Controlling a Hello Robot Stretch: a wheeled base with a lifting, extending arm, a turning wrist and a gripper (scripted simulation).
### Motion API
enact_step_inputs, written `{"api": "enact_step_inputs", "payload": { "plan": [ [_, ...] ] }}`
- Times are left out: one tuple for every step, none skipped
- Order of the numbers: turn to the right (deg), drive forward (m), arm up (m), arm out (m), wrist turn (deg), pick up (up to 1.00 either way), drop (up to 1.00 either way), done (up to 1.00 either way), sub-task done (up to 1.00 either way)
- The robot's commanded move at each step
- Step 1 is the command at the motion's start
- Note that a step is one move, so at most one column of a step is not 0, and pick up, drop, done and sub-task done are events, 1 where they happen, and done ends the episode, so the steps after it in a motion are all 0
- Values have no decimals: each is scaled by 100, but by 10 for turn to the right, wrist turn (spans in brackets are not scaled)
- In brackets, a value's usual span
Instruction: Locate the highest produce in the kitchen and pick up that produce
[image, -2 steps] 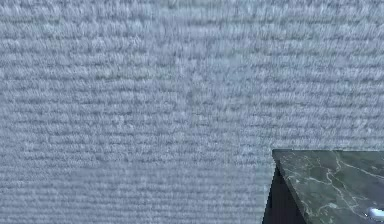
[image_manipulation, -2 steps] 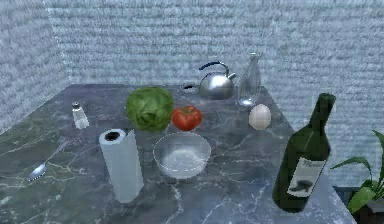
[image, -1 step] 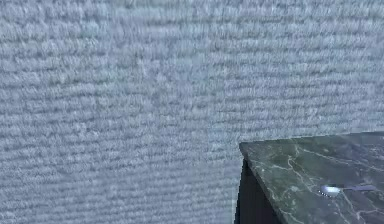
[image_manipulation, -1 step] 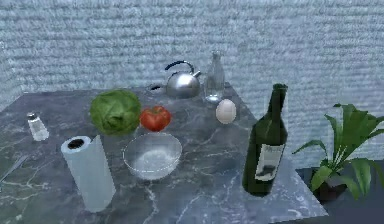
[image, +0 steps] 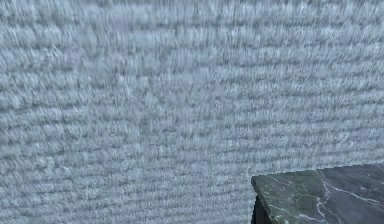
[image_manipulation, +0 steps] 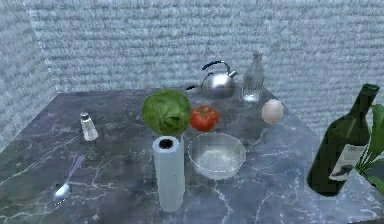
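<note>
**Arm side view: lettuce and tomato parked mid-counter**

Arm side view first, fingers first: can't tell what state the gripper's fingers are in from these shots, so I'm not guessing.

On to the dark marble countertop (image_manipulation: 120, 160). The produce sits around the middle: a round green lettuce (image_manipulation: 166, 112) with a red tomato (image_manipulation: 204, 119) just beside it on the view's right. Both rest on the same surface, and the lettuce's top stands taller than the tomato's.

In front of them stand an upright paper towel roll (image_manipulation: 169, 172) and a shallow glass bowl (image_manipulation: 217, 156). Behind them are a shiny kettle (image_manipulation: 217, 82) and a clear glass bottle (image_manipulation: 253, 80), with an egg (image_manipulation: 272, 111) nearby. A salt shaker (image_manipulation: 89, 127) and a spoon (image_manipulation: 68, 183) are off to the left. A dark green wine bottle (image_manipulation: 342, 142) stands at the right, next to some plant leaves (image_manipulation: 375, 150).

Forward view has a textured pale wall (image: 150, 100) and a counter corner (image: 320, 195) at bottom right.
</note>
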Motion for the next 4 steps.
{"api": "enact_step_inputs", "payload": {
  "plan": [
    [0,0,50,0,0,0,0,0,0],
    [0,0,38,0,0,0,0,0,0],
    [0,0,0,32,0,0,0,0,0],
    [0,0,0,0,450,0,0,0,0]
  ]
}}
